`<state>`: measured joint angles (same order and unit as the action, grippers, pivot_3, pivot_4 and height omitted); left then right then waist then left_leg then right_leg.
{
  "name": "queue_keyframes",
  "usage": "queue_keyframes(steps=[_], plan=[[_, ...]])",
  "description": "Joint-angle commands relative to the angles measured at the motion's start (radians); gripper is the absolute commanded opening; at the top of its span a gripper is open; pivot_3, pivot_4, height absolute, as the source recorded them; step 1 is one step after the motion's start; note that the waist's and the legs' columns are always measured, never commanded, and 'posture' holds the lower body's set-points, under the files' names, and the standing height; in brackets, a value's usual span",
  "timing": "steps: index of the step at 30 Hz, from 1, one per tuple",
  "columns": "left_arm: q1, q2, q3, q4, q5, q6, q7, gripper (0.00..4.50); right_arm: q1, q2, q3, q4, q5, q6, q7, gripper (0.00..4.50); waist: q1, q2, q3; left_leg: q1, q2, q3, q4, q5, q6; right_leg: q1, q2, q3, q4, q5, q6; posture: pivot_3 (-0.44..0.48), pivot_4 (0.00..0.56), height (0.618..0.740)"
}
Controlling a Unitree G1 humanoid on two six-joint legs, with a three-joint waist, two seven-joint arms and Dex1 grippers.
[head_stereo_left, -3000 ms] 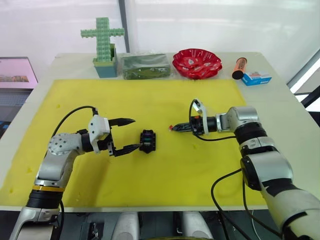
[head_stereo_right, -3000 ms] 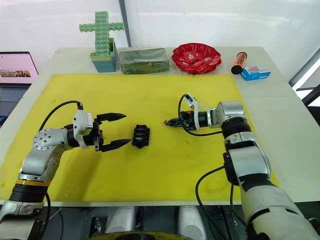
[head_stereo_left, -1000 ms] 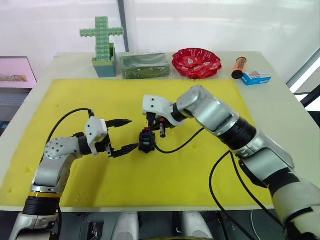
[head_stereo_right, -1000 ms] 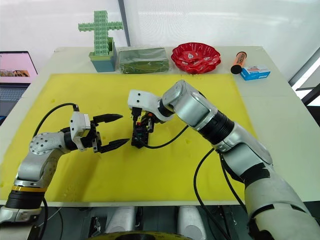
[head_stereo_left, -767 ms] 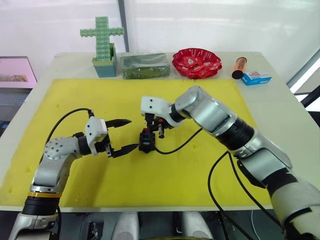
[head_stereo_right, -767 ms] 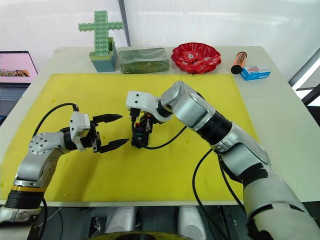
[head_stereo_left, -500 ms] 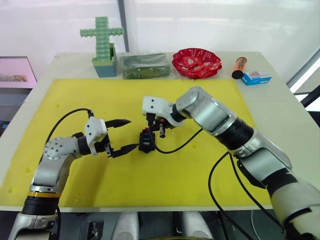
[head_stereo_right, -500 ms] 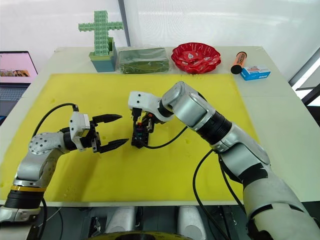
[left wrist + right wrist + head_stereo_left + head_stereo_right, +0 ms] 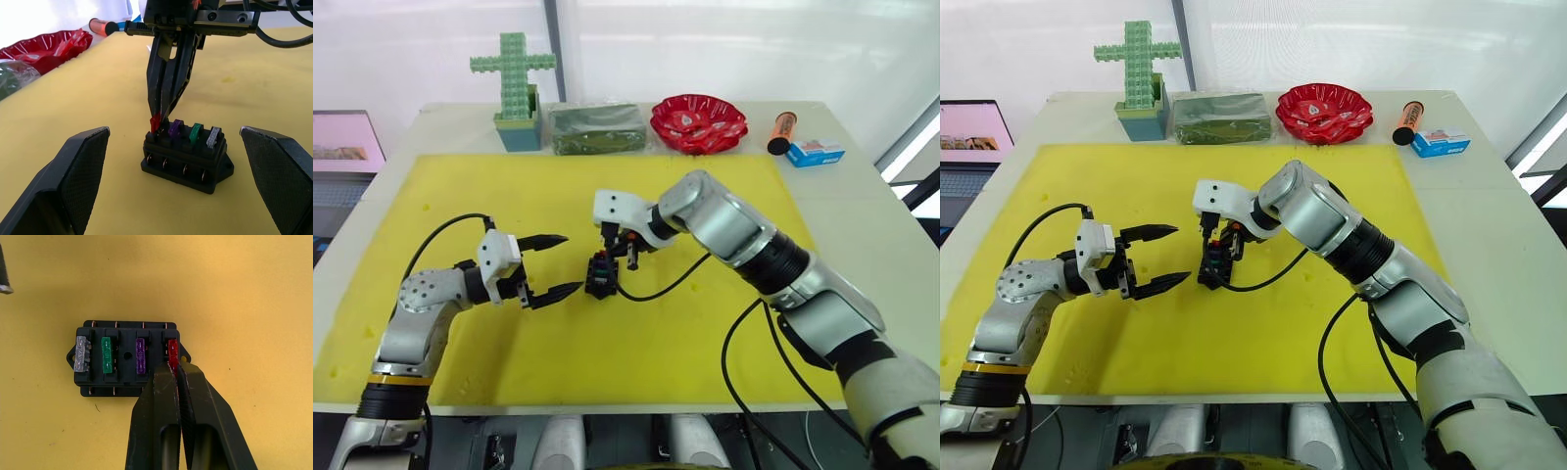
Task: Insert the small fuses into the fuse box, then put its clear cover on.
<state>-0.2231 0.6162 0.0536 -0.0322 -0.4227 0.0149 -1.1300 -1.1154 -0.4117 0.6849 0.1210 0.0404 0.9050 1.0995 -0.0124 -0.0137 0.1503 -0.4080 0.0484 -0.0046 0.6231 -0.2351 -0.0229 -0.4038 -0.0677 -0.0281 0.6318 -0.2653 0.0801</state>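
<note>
Here's the yellow mat (image 9: 705, 323) covering most of the table; along the back edge sit the green cross (image 9: 514, 83), the dark green box (image 9: 597, 128), the red bowl (image 9: 698, 121), the orange tube (image 9: 781, 132) and the small blue-and-white carton (image 9: 815, 153). Right arm reaches well across toward the middle, forearm angled in, wrist bent down; left arm lies low on its own side, elbow out, forearm pointing at the centre. The fuse box (image 9: 128, 359) sits flat on the mat mid-table, between the two claws; the left gripper (image 9: 552, 264) faces it from just beside, fingers spread wide, holding nothing, clear of the block. The right gripper (image 9: 172, 368) points down at a slant over the box's end slot, fingers squeezed together on the red fuse (image 9: 172, 349), which sits at that slot. In line beside it: purple fuse (image 9: 140, 354), green fuse (image 9: 106, 355), grey fuse (image 9: 81, 353), each seated in its own slot.
</note>
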Motion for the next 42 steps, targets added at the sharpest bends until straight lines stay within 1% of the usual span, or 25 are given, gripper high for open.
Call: queue_keyframes(steps=[1, 10, 13, 15, 21, 26, 32, 34, 38, 40, 42], plan=[[-0.013, 0.004, 0.008, -0.007, 0.001, -0.017, -0.003, 4.5, -0.006, 0.009, -0.001, -0.015, -0.013, -0.004, 0.004, 0.01, 0.0, 0.0, 0.0, 0.0, 0.0, 0.0, 0.0, 0.0, 0.0, 0.0, 0.0, 0.0, 0.0, 0.0, 0.0, 0.0, 0.15, 0.74], [-0.007, 0.003, 0.009, -0.014, 0.0, -0.017, 0.002, 4.5, -0.005, 0.028, -0.001, -0.008, -0.014, 0.014, 0.018, 0.01, -0.001, 0.0, 0.0, 0.0, 0.0, 0.0, 0.0, 0.0, 0.0, 0.0, 0.0, 0.0, 0.0, 0.0, 0.0, 0.0, 0.15, 0.74], [-0.006, 0.003, 0.009, -0.014, 0.001, -0.018, 0.003, 4.5, -0.005, 0.029, -0.003, -0.007, -0.015, 0.017, 0.019, 0.74, -0.001, 0.0, 0.0, 0.0, 0.0, 0.0, 0.0, 0.0, 0.0, 0.0, 0.0, 0.0, 0.0, 0.0, 0.0, 0.0, 0.15, 0.74], [-0.007, 0.002, 0.008, -0.013, 0.001, -0.018, 0.003, 4.5, -0.005, 0.031, -0.005, -0.006, -0.018, 0.015, 0.017, 1.38, 0.0, 0.0, 0.0, 0.0, 0.0, 0.0, 0.0, 0.0, 0.0, 0.0, 0.0, 0.0, 0.0, 0.0, 0.0, 0.0, 0.15, 0.74], [-0.011, 0.002, 0.007, -0.01, 0.002, -0.02, 0.001, 4.5, -0.013, 0.032, -0.02, -0.006, -0.015, 0.02, 0.015, 1.38, -0.001, 0.0, 0.0, 0.0, 0.0, 0.0, 0.0, 0.0, 0.0, 0.0, 0.0, 0.0, 0.0, 0.0, 0.0, 0.0, 0.15, 0.74], [-0.019, 0.001, 0.003, -0.005, 0.004, -0.019, 0.0, 4.5, -0.033, 0.034, -0.082, -0.009, 0.044, 0.041, 0.052, 1.38, 0.0, 0.0, 0.0, 0.0, 0.0, 0.0, 0.0, 0.0, 0.0, 0.0, 0.0, 0.0, 0.0, 0.0, 0.0, 0.0, 0.15, 0.74], [-0.031, -0.001, -0.002, -0.003, 0.001, -0.015, -0.002, 4.5, -0.049, 0.021, -0.112, -0.023, 0.092, 0.053, 0.097, 1.38, 0.0, 0.0, 0.0, 0.0, 0.0, 0.0, 0.0, 0.0, 0.0, 0.0, 0.0, 0.0, 0.0, 0.0, 0.0, 0.0, 0.15, 0.74], [-0.032, -0.001, -0.003, -0.001, 0.001, -0.014, -0.004, 4.5, -0.05, 0.012, -0.119, -0.029, 0.094, 0.03, 0.1, 1.38, 0.0, 0.0, 0.0, 0.0, 0.0, 0.0, 0.0, 0.0, 0.0, 0.0, 0.0, 0.0, 0.0, 0.0, 0.0, 0.0, 0.15, 0.74], [-0.031, 0.0, -0.002, -0.003, 0.0, -0.012, -0.004, 4.5, -0.038, 0.02, -0.218, -0.045, 0.152, 0.022, 0.077, 1.38, 0.0, 0.0, 0.0, 0.0, 0.0, 0.0, 0.0, 0.0, 0.0, 0.0, 0.0, 0.0, 0.0, 0.0, 0.0, 0.0, 0.15, 0.74], [-0.028, 0.0, -0.002, -0.004, 0.001, -0.011, -0.003, 4.5, 0.015, 0.064, -0.343, -0.063, 0.213, 0.015, 0.009, 1.38, 0.0, 0.0, 0.0, 0.0, 0.0, 0.0, 0.0, 0.0, 0.0, 0.0, 0.001, 0.0, 0.0, 0.0, 0.0, 0.0, 0.15, 0.74], [-0.026, 0.0, -0.003, -0.006, 0.0, -0.011, -0.003, 4.5, 0.055, 0.045, -0.353, -0.063, 0.206, -0.014, 0.001, 1.38, 0.001, 0.0, 0.0, 0.0, 0.001, 0.0, 0.0, 0.0, 0.0, 0.0, 0.001, 0.0, 0.0, 0.0, 0.0, 0.0, 0.15, 0.74]])
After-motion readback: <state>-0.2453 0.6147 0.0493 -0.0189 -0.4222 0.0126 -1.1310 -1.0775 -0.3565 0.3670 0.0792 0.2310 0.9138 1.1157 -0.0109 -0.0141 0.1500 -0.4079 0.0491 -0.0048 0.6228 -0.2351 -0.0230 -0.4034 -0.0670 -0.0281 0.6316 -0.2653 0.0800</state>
